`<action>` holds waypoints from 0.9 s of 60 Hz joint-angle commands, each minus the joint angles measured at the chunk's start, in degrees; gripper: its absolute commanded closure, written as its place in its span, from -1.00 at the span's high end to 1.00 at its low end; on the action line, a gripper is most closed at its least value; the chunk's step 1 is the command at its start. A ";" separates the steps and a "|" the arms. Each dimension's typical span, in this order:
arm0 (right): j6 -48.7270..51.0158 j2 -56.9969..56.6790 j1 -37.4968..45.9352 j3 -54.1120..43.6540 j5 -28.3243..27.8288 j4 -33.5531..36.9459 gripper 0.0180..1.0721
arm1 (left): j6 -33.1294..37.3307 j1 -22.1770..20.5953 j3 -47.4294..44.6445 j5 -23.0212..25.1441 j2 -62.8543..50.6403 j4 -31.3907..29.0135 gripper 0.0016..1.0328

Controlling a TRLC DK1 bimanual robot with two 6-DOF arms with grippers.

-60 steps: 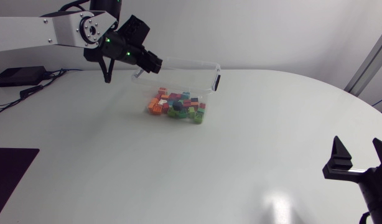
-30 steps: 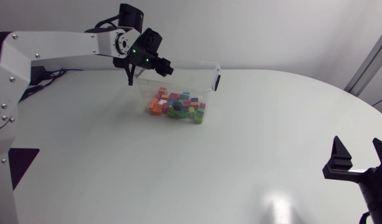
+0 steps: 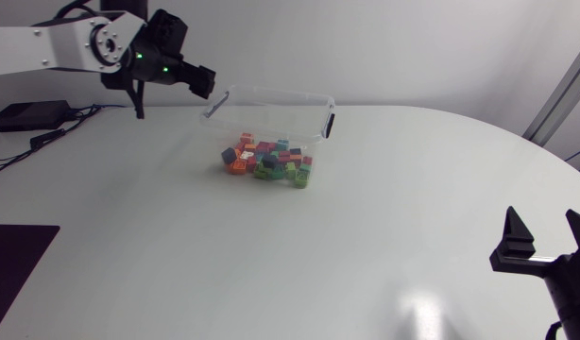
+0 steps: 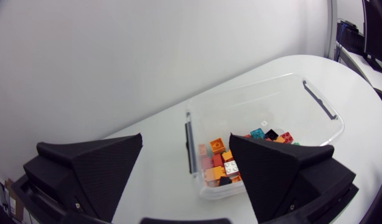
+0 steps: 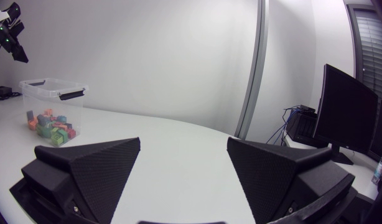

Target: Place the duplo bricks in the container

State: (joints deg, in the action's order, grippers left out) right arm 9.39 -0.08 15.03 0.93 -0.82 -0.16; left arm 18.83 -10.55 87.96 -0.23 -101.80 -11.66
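A clear plastic container [image 3: 271, 94] with black handle clips stands at the back middle of the table. Several coloured duplo bricks [image 3: 266, 161] lie heaped on its floor. My left gripper [image 3: 203, 80] hovers open and empty just left of the container's rim, above the table. In the left wrist view the container [image 4: 272, 87] and its bricks [image 4: 219, 162] lie below and ahead of the left gripper [image 4: 186, 138]. My right gripper [image 3: 545, 225] stands open and empty at the table's near right. From it, the container [image 5: 51, 90] and bricks [image 5: 51, 124] show far off, with the left gripper [image 5: 7, 37] above them.
A black box with cables [image 3: 25, 115] sits at the table's far left. A dark mat [image 3: 16, 260] lies at the near left edge. The white tabletop [image 3: 318, 255] stretches between the container and my right gripper.
My left gripper has opened and drawn back to the left, away from the container's left rim. The right arm has not moved.
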 commanded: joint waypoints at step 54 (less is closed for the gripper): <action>-3.41 -0.19 -2.37 -0.93 -0.06 0.43 0.92 | -0.37 13.45 -51.31 -3.29 48.89 20.19 0.92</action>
State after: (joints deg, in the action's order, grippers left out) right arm 8.67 -0.08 14.33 0.93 -0.82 -0.16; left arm 19.44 1.54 39.99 -3.33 -55.99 7.62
